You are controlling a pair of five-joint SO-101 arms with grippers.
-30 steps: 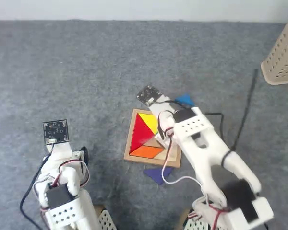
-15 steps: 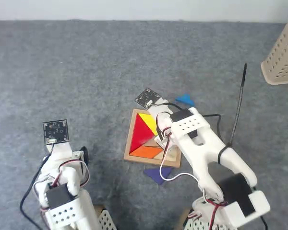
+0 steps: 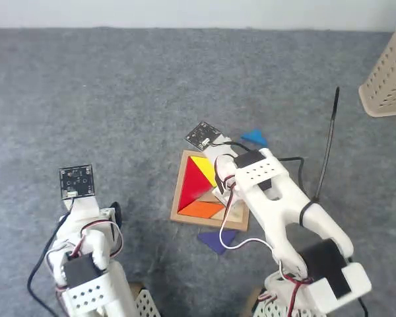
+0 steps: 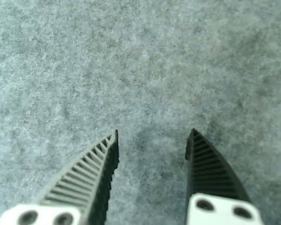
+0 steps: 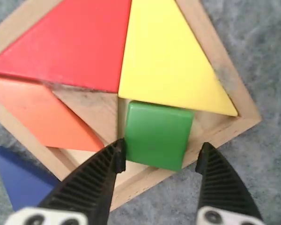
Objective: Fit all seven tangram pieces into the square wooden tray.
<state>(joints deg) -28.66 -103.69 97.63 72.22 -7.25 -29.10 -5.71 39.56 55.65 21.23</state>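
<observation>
— Much done?
— Counted five pieces lying in the wooden tray (image 3: 178,188): red triangle (image 5: 70,42), yellow triangle (image 5: 164,56), orange piece (image 5: 42,112), green square (image 5: 157,133), plain wood-coloured triangle; saw bare wood beside them.
— Outside?
— Spotted light blue triangle (image 3: 254,137) and dark blue piece (image 3: 216,240) on the tabletop near the tray; judged right claw (image 5: 163,143) open astride the green square, gripping nothing; left claw (image 4: 154,131) open too, empty, well apart.

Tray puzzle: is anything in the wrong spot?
Yes. Two pieces lie outside the tray: a light blue triangle just past its far side and a dark blue triangle by its near side. Bare wood shows inside, so they look left out.
</observation>
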